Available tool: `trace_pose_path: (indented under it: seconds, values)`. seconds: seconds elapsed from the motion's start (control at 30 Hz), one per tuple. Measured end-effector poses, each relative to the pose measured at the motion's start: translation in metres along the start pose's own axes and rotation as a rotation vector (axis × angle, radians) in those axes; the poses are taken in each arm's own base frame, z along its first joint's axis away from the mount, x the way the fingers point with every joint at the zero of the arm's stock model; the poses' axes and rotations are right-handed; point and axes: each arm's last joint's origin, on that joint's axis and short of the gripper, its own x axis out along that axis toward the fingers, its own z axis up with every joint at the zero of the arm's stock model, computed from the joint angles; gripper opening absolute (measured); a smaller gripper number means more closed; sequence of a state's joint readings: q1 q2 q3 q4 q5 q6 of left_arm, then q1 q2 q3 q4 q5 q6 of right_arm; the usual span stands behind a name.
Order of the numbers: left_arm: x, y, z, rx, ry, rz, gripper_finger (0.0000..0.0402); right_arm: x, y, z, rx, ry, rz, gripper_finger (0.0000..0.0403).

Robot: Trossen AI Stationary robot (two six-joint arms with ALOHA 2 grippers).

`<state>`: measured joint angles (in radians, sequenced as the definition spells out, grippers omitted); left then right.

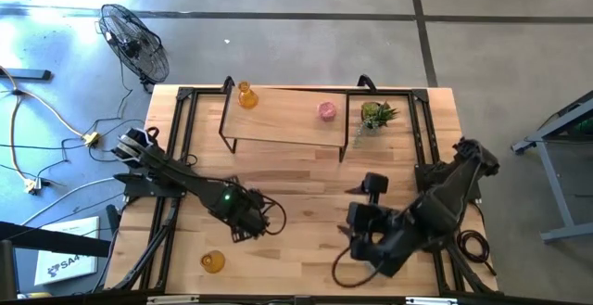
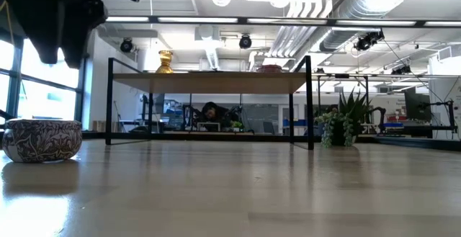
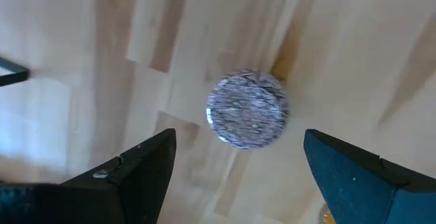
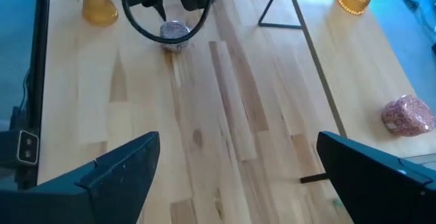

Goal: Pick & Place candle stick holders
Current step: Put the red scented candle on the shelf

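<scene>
Risk first: left claw (image 3: 235, 176) hangs straight above the small round patterned holder (image 3: 247, 108), jaws spread, nothing held. In the left wrist view the holder sits between the fingers, roughly centred. It is squat, round and probably slick glass; a late or shallow close may squirt it out.

Right claw (image 4: 235, 176) is wide open and empty, moving low centre-right in the high view, looking across the desk (image 1: 306, 166) at the left arm. If both move together, the arms could crowd each other mid-desk.

Near edge, lower left of the high view: one amber holder (image 1: 213, 261) stands alone.

Farther back, on the raised shelf (image 1: 278, 124) in the upper centre: an amber holder (image 1: 246, 95) and a pink holder (image 1: 327, 110). The potted plant (image 1: 375, 115) stands just right of the shelf.

Containers: the small round patterned holder. Whether the holders hold anything cannot be told.
</scene>
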<state>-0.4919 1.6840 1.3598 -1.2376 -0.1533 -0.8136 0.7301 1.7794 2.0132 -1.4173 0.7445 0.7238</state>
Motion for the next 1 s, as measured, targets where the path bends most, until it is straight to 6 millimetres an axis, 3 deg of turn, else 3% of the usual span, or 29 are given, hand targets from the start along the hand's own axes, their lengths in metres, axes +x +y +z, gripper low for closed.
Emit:
trace_pose_path:
  seconds: [0.53, 0.77, 1.0]
  values:
    - [0.002, -0.005, 0.003, 0.178, -0.028, -0.068, 0.0315, 0.015, 0.073, -0.035, -0.085, -0.008, -0.009, 0.0391]
    - [0.034, 0.003, -0.013, 0.231, 0.105, -0.036, 0.0315, 0.01, 0.085, -0.043, -0.095, -0.021, 0.024, 0.039]
    - [0.061, 0.003, -0.02, 0.282, 0.086, -0.087, 0.0315, 0.004, 0.088, -0.046, -0.106, -0.049, 0.022, 0.0392]
